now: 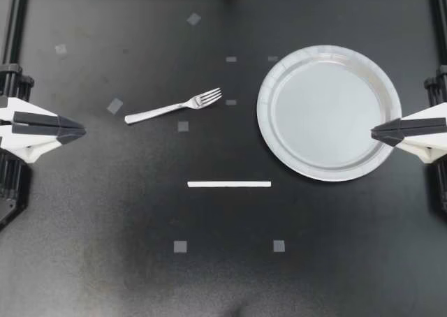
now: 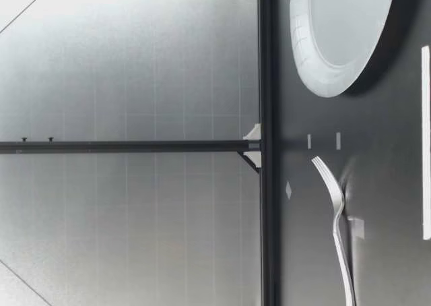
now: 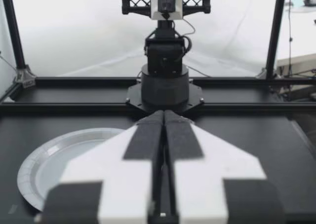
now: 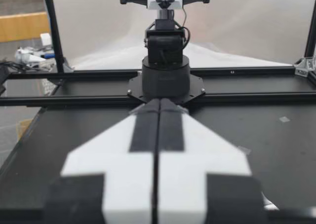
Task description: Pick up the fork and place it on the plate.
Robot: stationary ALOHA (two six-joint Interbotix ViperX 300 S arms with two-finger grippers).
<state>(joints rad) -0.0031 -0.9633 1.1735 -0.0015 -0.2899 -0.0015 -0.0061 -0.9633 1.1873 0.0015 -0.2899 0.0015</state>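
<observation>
At the table's [image 1: 105, 261] left edge, about halfway along it, the left jaws are pressed together with nothing between them. In the left wrist view the two dark pads [image 3: 145, 140] meet only at their tips. There they cover much of the table ahead, and part of the plate's [image 3: 29, 174] near rim lies behind them. My left arm [image 1: 21, 132] is cut off at the table's edge in the top view.

The fork [image 1: 174, 107] lies flat on the table, left of its middle and well clear of the left jaws. Its handle points toward the left edge and its tines toward the plate [image 1: 265, 121], near it but apart. In the low view the fork [image 2: 335, 211] shows with its tines curving up off the surface, and the end of its handle is cut off. Small grey tape squares [image 1: 183, 126] lie around it, one just beside the neck.

A white strip [image 1: 229, 184] lies near the table's middle, apart from both fork and plate.

The plate sits toward the right edge, empty. The low view shows only part of it [image 2: 303, 50].

The right jaws are likewise closed and empty, their tip over the plate's right rim in the top view. Whether they touch it, I cannot tell. In the right wrist view the plate is out of view below the picture's edge.
</observation>
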